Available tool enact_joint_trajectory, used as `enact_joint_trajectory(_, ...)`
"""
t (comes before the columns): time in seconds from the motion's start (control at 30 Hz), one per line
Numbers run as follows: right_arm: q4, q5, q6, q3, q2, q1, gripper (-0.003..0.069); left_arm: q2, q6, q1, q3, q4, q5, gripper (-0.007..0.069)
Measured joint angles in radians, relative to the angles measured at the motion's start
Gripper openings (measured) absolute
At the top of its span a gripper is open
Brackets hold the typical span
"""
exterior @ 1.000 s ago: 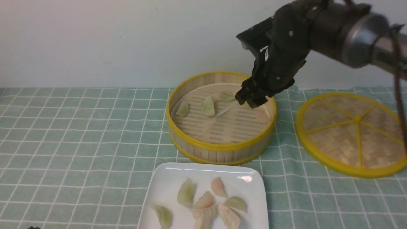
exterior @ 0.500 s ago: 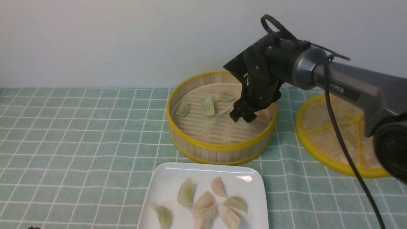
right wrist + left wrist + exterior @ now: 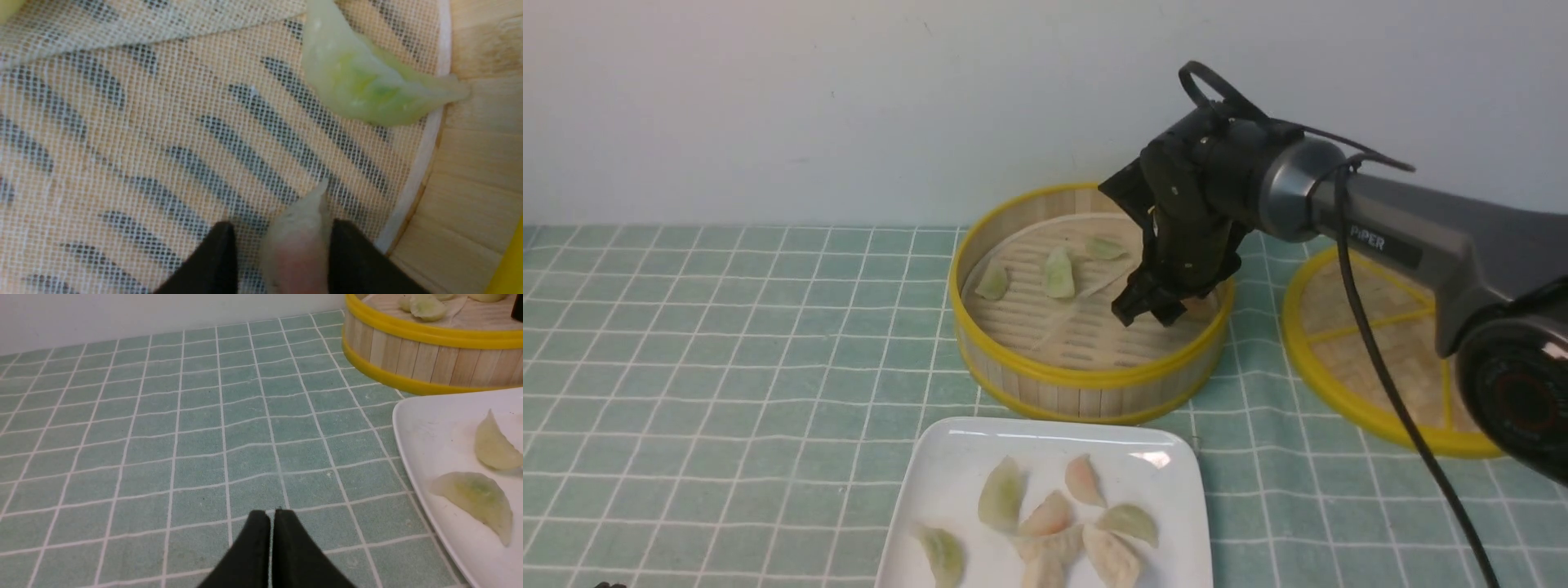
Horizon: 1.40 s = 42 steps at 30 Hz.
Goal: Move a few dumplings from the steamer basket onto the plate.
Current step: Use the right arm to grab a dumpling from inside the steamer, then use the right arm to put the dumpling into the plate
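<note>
The steamer basket (image 3: 1086, 377) holds four pale green dumplings (image 3: 1059, 273) on a mesh liner. My right gripper (image 3: 1147, 309) is down inside the basket at its right side. In the right wrist view it (image 3: 282, 228) is open, with a pinkish dumpling (image 3: 298, 249) lying between the two fingers on the liner; a green dumpling (image 3: 359, 85) lies beyond by the wall. The white plate (image 3: 947, 474) holds several dumplings (image 3: 1049, 514). My left gripper (image 3: 271, 514) is shut and empty above the tablecloth, left of the plate (image 3: 429, 428).
The flat woven lid (image 3: 1327, 359) lies on the cloth right of the basket, partly under my right arm. The green checked tablecloth (image 3: 727, 343) covers the table. The basket wall (image 3: 408, 355) stands just behind the plate.
My right gripper has come down inside the basket, and its fingers now straddle the pinkish dumpling. The left gripper and the plate have not moved.
</note>
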Motion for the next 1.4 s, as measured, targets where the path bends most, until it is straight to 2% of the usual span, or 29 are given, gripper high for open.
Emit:
enact_joint_trajectory(0.03,0.011,0.015,-0.003,-0.007,0.0,0.0,0.0203,0.0,0.0,0.0,0.0,0.0,0.0,-0.0006)
enact_joint_trajectory(0.1,0.038,0.055,-0.014,-0.042,0.0,0.0,0.0161,0.0,0.0,0.0,0.0,0.0,0.0,-0.0006)
enact_joint_trajectory(0.27,0.104,0.115,-0.029,-0.162,-0.011,0.0,0.0169,0.0,0.0,0.0,0.0,0.0,0.0,-0.0006)
enact_joint_trajectory(0.43,0.257,0.121,-0.07,-0.208,-0.078,0.0,0.0169,0.0,0.0,0.0,0.0,0.0,0.0,-0.0006)
enact_joint_trajectory(0.47,0.335,0.127,-0.079,-0.207,-0.123,0.0,0.0169,0.0,0.0,0.0,0.0,0.0,0.0,-0.0006)
enact_joint_trajectory(0.6,0.43,0.126,-0.086,-0.147,-0.221,0.015,0.0169,0.0,0.0,0.0,0.0,0.0,0.0,-0.0006)
enact_joint_trajectory(0.77,0.492,0.127,-0.131,0.114,-0.388,0.144,0.0169,0.0,0.0,0.0,0.0,0.0,0.0,-0.0006)
enact_joint_trajectory(0.97,0.504,0.128,-0.131,0.303,-0.336,0.305,0.0169,0.0,0.0,0.0,0.0,0.0,0.0,-0.0006)
enact_joint_trajectory(1.07,0.512,0.125,-0.129,0.323,-0.277,0.342,0.0172,0.0,0.0,0.0,0.0,0.0,0.0,-0.0006)
enact_joint_trajectory(1.2,0.532,0.119,-0.129,0.325,-0.228,0.364,0.0213,0.0,0.0,0.0,0.0,0.0,0.0,-0.0006)
enact_joint_trajectory(1.23,0.538,0.116,-0.13,0.325,-0.213,0.37,0.0255,0.0,0.0,0.0,0.0,0.0,0.0,-0.0006)
enact_joint_trajectory(1.27,0.539,0.116,-0.13,0.325,-0.211,0.37,0.026,0.0,0.0,0.0,0.0,0.0,0.0,-0.0006)
enact_joint_trajectory(1.3,0.534,0.115,-0.13,0.323,-0.209,0.37,0.0319,0.0,0.0,0.0,0.0,0.0,0.0,-0.0006)
enact_joint_trajectory(1.4,0.487,0.118,-0.13,0.272,-0.209,0.368,0.04,0.0,0.0,0.0,0.0,0.0,0.0,-0.0006)
